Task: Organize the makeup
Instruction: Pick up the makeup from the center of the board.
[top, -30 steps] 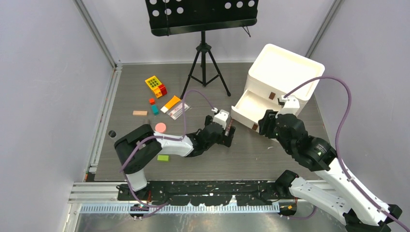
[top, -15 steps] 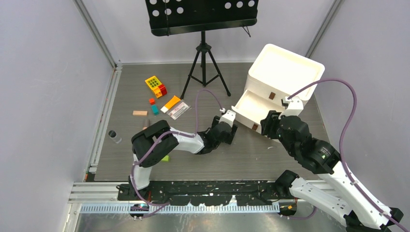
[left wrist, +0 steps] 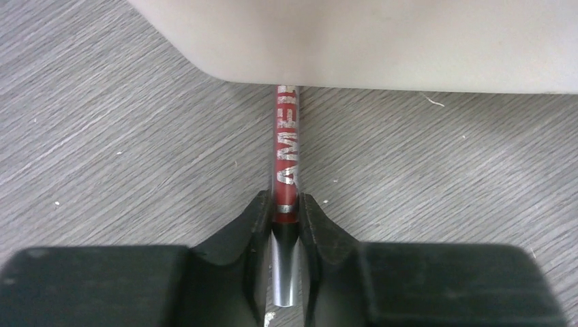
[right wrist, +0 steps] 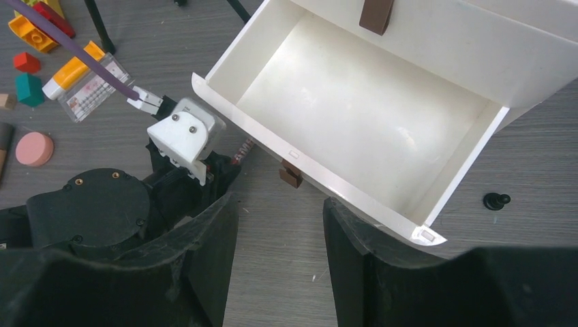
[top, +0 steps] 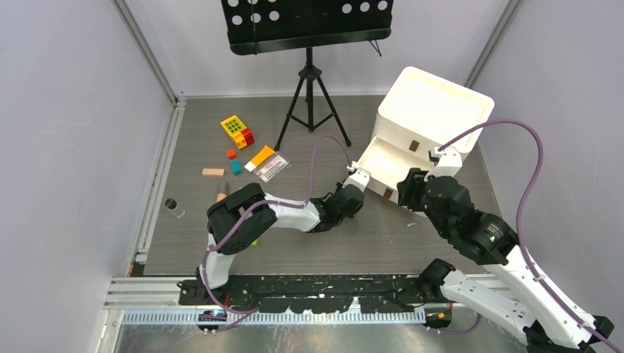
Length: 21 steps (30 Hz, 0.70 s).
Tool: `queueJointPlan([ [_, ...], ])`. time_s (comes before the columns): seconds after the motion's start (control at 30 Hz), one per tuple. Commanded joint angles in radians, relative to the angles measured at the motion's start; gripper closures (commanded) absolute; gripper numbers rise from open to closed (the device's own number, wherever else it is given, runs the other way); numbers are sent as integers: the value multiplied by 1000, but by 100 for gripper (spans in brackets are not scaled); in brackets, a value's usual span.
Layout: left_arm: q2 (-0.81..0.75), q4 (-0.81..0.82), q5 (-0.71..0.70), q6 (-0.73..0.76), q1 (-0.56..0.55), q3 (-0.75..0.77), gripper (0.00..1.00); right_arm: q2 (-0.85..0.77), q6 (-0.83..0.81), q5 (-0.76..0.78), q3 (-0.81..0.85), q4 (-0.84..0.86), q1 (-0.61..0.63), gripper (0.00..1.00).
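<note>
Left claw [left wrist: 286, 221] pinches one red pencil [left wrist: 286, 146], tip at twelve o'clock under the lip of one open drawer [left wrist: 409, 41]; right claw [right wrist: 279, 204] gapes.

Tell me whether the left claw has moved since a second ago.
Yes. The left claw moved right, closer to the open drawer of the white box.

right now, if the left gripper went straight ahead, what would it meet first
The left gripper would likely meet the white drawer, close ahead; its red pencil runs up to it.
</note>
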Motion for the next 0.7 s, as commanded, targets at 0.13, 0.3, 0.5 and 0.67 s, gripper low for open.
queueJointPlan([
  [0.13,-34,-171,-42,-74,-1,-68,94,0,-17,36,2,28,5,46],
  [0.3,-148,-212,-45,-139,-2,-162,100,11,-25,34,-3,39,6,46],
  [0.5,-355,-238,-28,-177,-1,-285,100,12,-25,33,-12,52,6,46],
  [0.67,-533,-288,-27,-150,-2,-349,100,10,-21,31,-12,52,5,46],
])
